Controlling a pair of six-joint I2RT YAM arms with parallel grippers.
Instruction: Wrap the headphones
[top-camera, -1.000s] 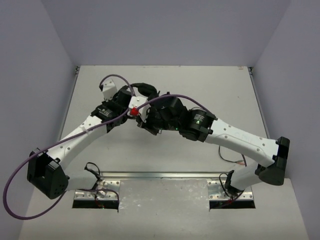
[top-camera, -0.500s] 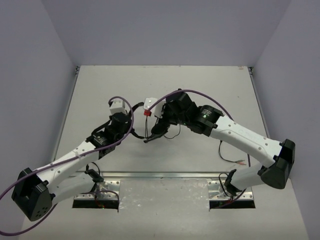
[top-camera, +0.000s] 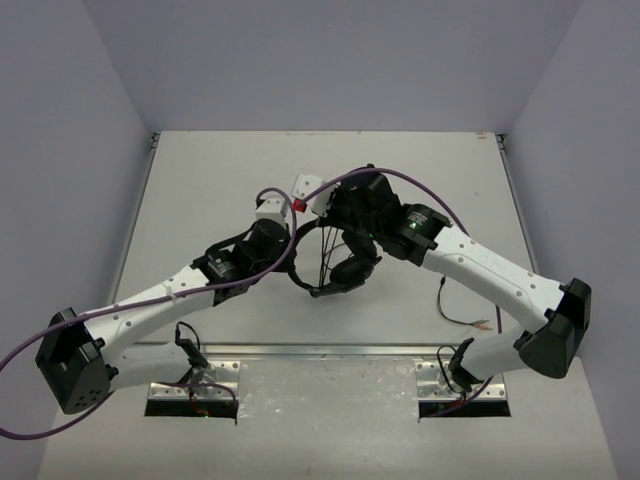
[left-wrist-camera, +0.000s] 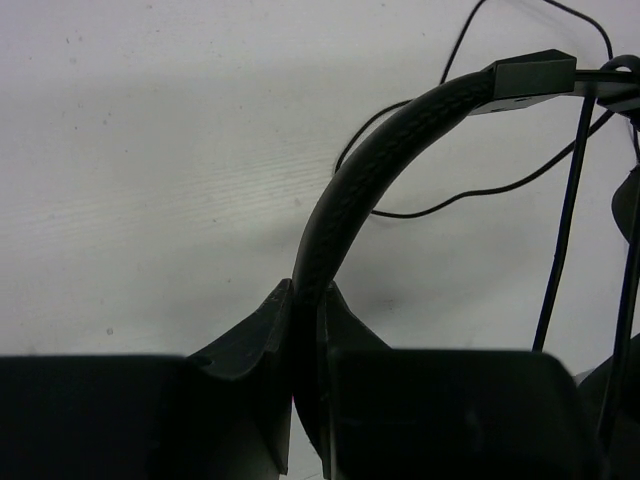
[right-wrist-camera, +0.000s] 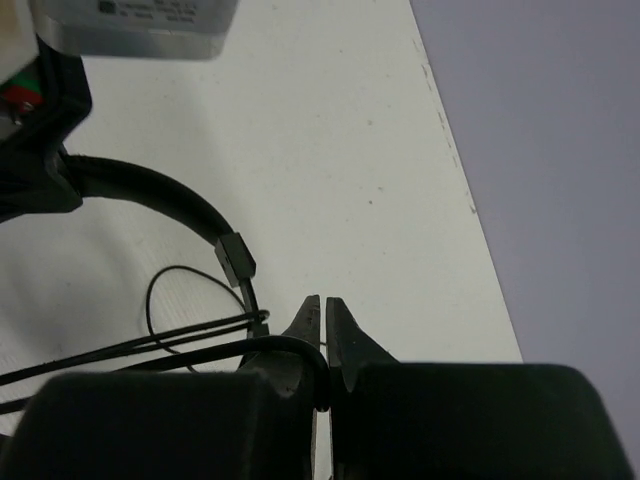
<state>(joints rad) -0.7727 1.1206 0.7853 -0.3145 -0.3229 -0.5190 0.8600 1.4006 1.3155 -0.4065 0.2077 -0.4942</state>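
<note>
- Headphones (top-camera: 340, 276) were held over the middle of the table (left-wrist-camera: 150, 150), between my two grippers.
- Left gripper (left-wrist-camera: 306, 300) was clamped on the headband (left-wrist-camera: 372, 158), one finger on each side of the braided band, which arched up and to the right out of the grasp.
- Right gripper (right-wrist-camera: 323, 312) had its fingers drawn almost together on the thin black cable (left-wrist-camera: 430, 213), which entered between them from the left.
- Further strands of cable ran taut beside the headband, and a slack loop lay on the table beyond it.
- One earcup (top-camera: 354, 268) sat just on the near side of my right gripper in the top view.
- Left arm (top-camera: 150, 305) reached low and diagonally from its near-left base toward the centre.
- Right arm (top-camera: 490, 275) reached from its near-right base in a long slant, its wrist turned over the headphones.
- Both grippers stood close beside each other; I could not tell whether they touched.
</note>
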